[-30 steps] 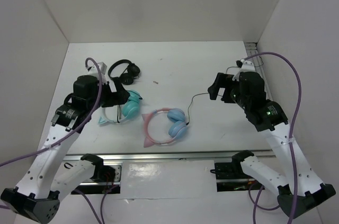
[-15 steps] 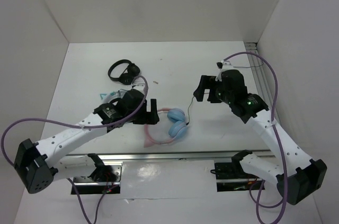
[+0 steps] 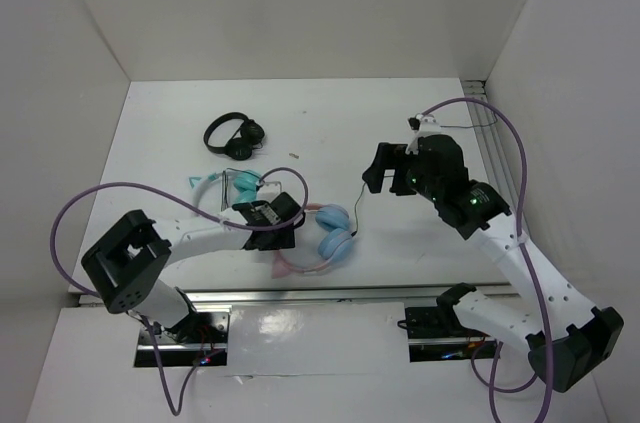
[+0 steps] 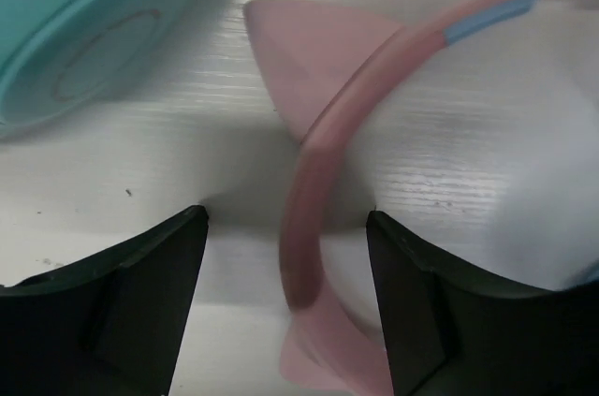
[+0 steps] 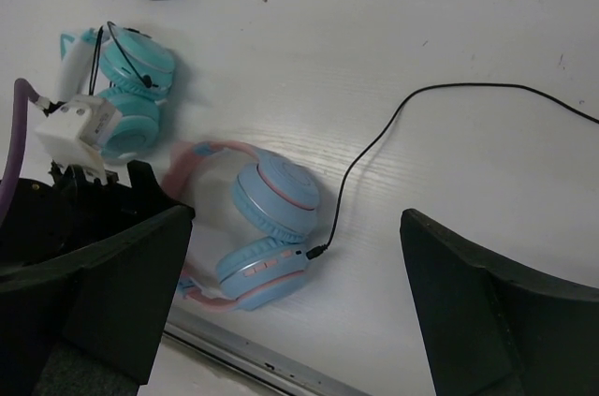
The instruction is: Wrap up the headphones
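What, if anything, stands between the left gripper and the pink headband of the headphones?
Nothing visible does. The left gripper has its open fingers on either side of the pink headband of the headphones. The teal headphones lie off to one side, outside the fingers.

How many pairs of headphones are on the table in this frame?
3. The pink-and-blue headphones lie centre-front; the teal-and-white headphones sit just left, partly behind the left arm; the small black headphones lie farther back. None seems fully hidden.

No text, label, brand, number or sign can be read in any view; nothing legible is seen on the headphones [image 3: 335,231], the teal headphones [image 5: 131,87], the black headphones [image 3: 241,148] or the table [image 3: 330,123]
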### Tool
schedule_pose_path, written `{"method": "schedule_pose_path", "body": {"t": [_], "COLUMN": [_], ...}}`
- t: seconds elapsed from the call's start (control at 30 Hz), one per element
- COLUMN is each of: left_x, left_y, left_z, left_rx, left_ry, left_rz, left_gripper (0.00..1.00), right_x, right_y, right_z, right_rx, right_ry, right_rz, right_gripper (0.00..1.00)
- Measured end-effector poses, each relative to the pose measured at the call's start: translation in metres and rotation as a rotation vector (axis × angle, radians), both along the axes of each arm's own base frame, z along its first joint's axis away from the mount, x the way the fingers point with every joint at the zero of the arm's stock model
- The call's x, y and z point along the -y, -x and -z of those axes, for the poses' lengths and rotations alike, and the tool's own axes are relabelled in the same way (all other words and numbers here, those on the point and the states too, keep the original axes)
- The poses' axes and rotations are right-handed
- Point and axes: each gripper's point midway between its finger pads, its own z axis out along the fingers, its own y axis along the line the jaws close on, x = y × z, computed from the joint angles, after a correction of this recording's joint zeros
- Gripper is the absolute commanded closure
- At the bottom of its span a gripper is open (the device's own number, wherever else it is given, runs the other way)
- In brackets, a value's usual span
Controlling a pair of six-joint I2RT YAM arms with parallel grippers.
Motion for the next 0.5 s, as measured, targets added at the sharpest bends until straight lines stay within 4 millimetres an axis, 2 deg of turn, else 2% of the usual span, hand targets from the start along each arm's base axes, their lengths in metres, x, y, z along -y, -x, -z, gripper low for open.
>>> {"method": "schedule_pose_path", "body": {"t": [0.03,0.07,0.1,0.2,0.23,0.4,0.5], "left_x": [0.001,0.003,0.005,0.01,0.012,0.024,0.033], "left_y": [0.0,-0.001,-0.002,0.0,0.0,0.012,0.02], "left_z": [0.003,0.002,0.002,0.002,0.002,-0.002,-0.019], "left_rx": [0.007,0.015,0.024,0.038,0.042,0.051,0.071], "left_ry": [-0.011,-0.006,0.0,0.006,0.014,0.012,-0.022], "left_rz": [-0.007,-0.013,-0.025,-0.037,-0.042,-0.04,-0.011], "left_gripper": [0.29,0.5,0.59,0.97,1.0,1.0,1.0], "right_x": [0.0,0.0,0.0,0.002,0.002,0.004,0.004], "right_y": [0.0,0.0,0.0,0.0,-0.001,-0.002,-0.002], "right_z": [-0.001,-0.001,-0.002,-0.002,-0.002,-0.002,0.0], "right_rx": [0.003,0.005,0.007,0.01,0.011,0.022,0.06], "right_ry": [0.0,0.0,0.001,0.005,0.006,0.011,-0.004], "right_rz": [0.0,0.001,0.002,0.009,0.012,0.023,0.019], "right_gripper": [0.0,0.0,0.0,0.0,0.0,0.0,0.0]}}
